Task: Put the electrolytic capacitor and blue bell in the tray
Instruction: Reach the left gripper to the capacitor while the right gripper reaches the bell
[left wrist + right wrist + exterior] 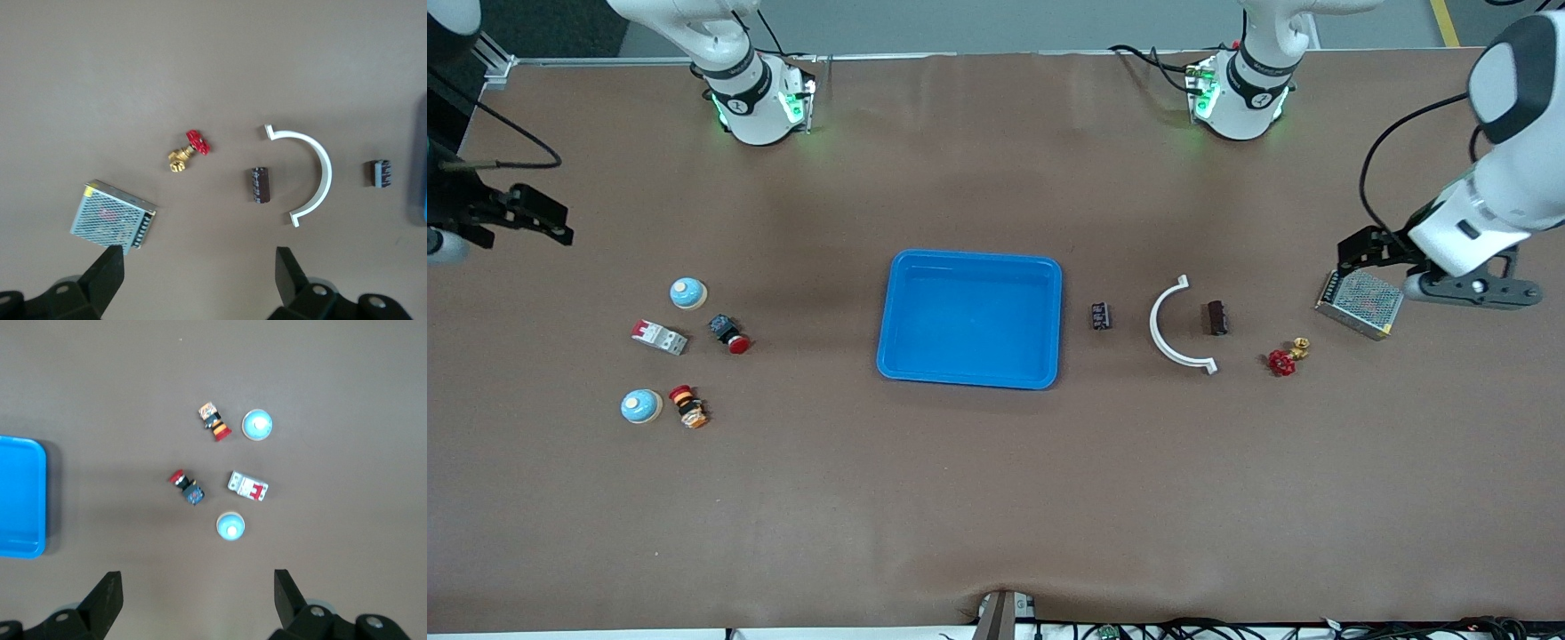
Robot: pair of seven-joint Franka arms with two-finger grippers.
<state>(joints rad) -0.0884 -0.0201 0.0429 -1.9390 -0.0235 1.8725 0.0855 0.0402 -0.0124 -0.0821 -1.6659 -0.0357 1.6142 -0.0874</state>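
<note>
The blue tray sits empty at the middle of the brown desk, its edge also showing in both wrist views. Just beside it, toward the left arm's end, lies a small dark electrolytic capacitor, on its side. Next comes a white curved bracket, then a second, brownish capacitor just beside the bracket's open side. A red-handled brass valve lies a little nearer the front camera, and a metal mesh power supply rests toward the desk's end.

Toward the right arm's end, well apart from the tray, two blue bells stand: one blue bell farther from the camera, the other bell nearer. Between them lie a white and red circuit breaker, a red push button, and beside the nearer bell a red, black and orange switch.

The left claw hangs over the power supply's edge, its fingers spread wide apart and holding nothing. The right claw hovers over bare desk near the farther bell, fingers likewise wide apart and empty
</note>
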